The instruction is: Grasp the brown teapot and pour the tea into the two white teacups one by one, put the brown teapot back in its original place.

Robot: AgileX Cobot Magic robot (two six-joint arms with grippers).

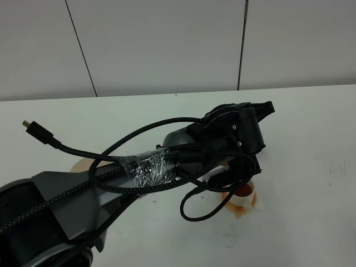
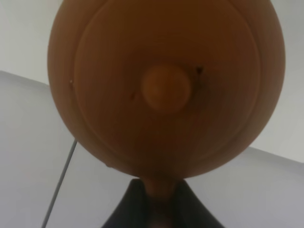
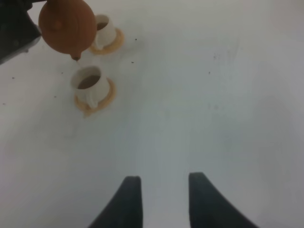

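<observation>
Hanging above the white surface, the brown teapot is held up in the air by the left gripper, tilted with its spout pointing down toward the nearer of the two white teacups. In the left wrist view the teapot's round lid and small knob fill almost the whole picture, and the dark jaws are pressed tight on the teapot's handle at its near side. From the high camera the left arm stretches across the middle of the view with black cables looped around it, hiding the teapot almost entirely.

Both teacups stand on small orange saucers, near each other on the surface. The nearer cup holds dark brown tea; the farther cup, partly covered by the teapot in the right wrist view, also shows dark liquid inside. In the high view only one cup and saucer peek out beneath the left arm's wrist.

The right gripper hovers over bare surface well apart from the cups, its jaws spread wide with nothing between them.
</observation>
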